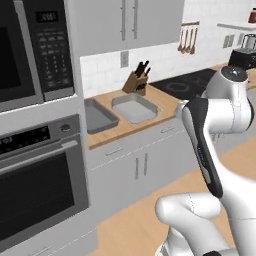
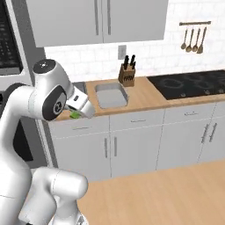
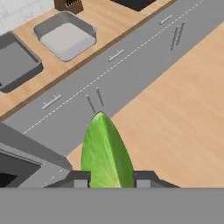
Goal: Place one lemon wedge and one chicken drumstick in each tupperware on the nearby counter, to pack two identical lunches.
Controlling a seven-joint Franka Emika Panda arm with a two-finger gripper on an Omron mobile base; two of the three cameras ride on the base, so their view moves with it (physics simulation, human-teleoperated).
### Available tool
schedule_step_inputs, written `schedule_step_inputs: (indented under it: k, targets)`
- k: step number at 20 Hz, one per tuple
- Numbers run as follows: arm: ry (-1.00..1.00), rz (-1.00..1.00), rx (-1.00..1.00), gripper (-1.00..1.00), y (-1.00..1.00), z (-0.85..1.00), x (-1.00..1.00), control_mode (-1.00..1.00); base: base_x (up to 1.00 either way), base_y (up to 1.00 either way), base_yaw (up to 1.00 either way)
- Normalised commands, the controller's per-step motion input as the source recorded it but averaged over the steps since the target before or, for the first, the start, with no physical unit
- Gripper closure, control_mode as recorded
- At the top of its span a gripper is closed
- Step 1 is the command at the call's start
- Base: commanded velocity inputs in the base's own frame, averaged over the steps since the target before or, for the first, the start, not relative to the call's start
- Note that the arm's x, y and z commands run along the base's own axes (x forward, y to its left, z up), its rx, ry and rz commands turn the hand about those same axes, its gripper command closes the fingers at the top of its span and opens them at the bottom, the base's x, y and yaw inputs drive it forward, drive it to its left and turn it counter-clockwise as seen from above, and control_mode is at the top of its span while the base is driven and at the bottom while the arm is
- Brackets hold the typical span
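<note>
1. Hand view: pincer (image 3: 108,178) pinching 1 green lemon wedge (image 3: 106,151) btwn its 2 dark fingertips (image 3: 81,178); wedge stands up from the jaws, pointed end away from the hand. Wood floor (image 3: 183,109) and grey cabinet fronts (image 3: 131,61) lie below/behind it.
2. Right base view: same wedge (image 2: 75,115) shows as a small green bit at the hand, level w/ the front edge of the counter (image 2: 145,99), left of the containers, over the cabinet fronts.
3. Counter: light tan wood top on pale grey cabinets. 2 tupperware side by side: dark grey one (image 1: 98,116) nearer the oven, lighter grey one (image 1: 134,108) just beside it. No food seen inside either.
4. Behind the lighter container: 1 knife block (image 1: 136,80) w/ dark handles, against the white tile wall.
5. Further along: 1 black cooktop (image 2: 191,85) set in the counter.
6. Room: wall oven (image 1: 37,185) w/ microwave (image 1: 30,50) above, at counter's left end; grey upper cabinets (image 2: 101,19); utensil rail w/ 4 wooden spoons (image 2: 193,39) on far wall.
</note>
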Motion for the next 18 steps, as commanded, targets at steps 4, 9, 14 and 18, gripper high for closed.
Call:
schedule_step_inputs:
  k: [4, 9, 14, 18]
  targets:
    - [0.00, 0.00, 0.00, 1.00, 0.00, 0.00, 0.00, 1.00, 1.00, -0.28, 0.35]
    - [0.00, 0.00, 0.00, 1.00, 0.00, 0.00, 0.00, 1.00, 1.00, -0.68, 0.24]
    - [0.07, 0.04, 0.00, 1.00, 0.00, -0.34, 0.40, -1.00, 0.60, -0.17, 0.10]
    - [0.18, 0.06, 0.00, 1.00, 0.20, -0.99, 1.00, -1.00, 0.00, 0.00, 0.00]
